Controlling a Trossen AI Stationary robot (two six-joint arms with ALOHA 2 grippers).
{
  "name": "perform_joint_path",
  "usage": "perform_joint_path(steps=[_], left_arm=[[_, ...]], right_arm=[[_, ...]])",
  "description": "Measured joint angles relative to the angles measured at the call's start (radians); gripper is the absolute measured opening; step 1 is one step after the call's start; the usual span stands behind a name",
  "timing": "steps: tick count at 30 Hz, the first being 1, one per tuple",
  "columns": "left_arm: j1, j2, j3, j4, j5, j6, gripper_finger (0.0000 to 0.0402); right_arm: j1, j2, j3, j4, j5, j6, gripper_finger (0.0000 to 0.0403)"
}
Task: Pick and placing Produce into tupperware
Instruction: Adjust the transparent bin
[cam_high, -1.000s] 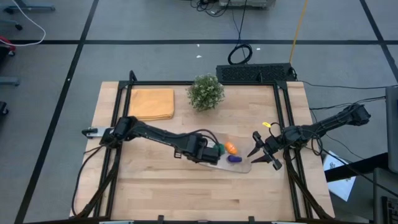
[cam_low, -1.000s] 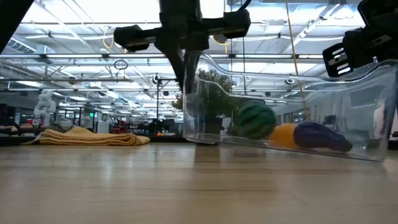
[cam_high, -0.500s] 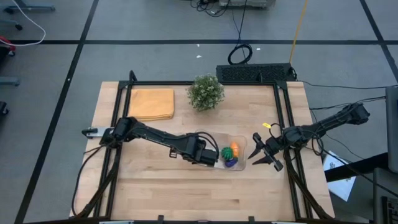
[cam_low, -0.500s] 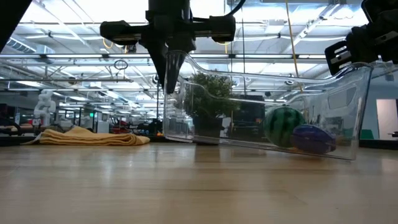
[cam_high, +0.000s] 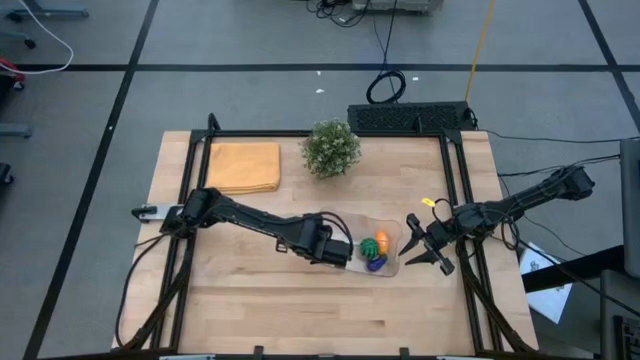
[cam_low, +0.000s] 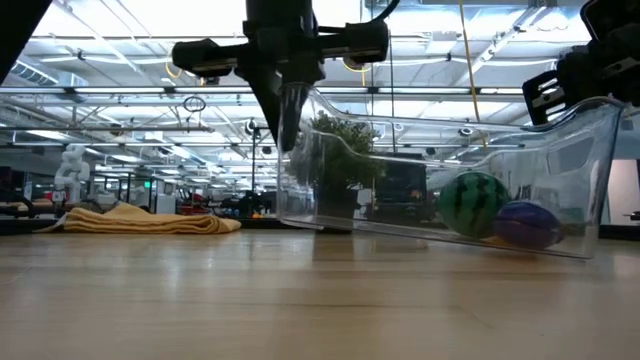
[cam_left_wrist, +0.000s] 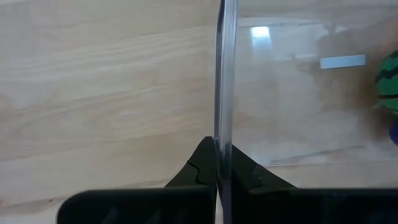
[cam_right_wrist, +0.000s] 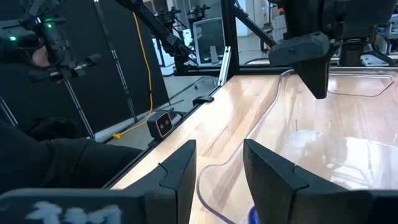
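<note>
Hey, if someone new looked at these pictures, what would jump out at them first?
Probably the clear tupperware, tipped with one end lifted off the table: the left pincer is clamped on its rim. The green striped ball, orange piece and purple piece crowd its low end, near the open right pincer.

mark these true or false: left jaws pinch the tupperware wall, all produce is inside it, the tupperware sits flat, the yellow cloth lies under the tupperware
1. The left gripper has its jaws clamped on the tupperware wall. True.
2. The green ball, orange piece and purple piece are all inside it. True.
3. The tupperware sits flat on the table. False: it is tilted, its gripped end lifted.
4. The yellow cloth lies under the tupperware. False: it lies apart, near the table's far left corner.
</note>
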Motion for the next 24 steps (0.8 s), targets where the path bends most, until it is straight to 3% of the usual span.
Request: perform_joint_path(steps=[12,24], left_arm=[[0.006,-0.094,-0.025,-0.028,-0.059,0.028,0.0],[0.006,-0.241,-0.379,0.336,-0.01,-0.008,0.0]], right_arm=[[0.0,0.0,0.0,-0.003,0.002,0.0,0.0125],[0.0,0.0,0.0,-0.006,0.005,0.001,0.0125]])
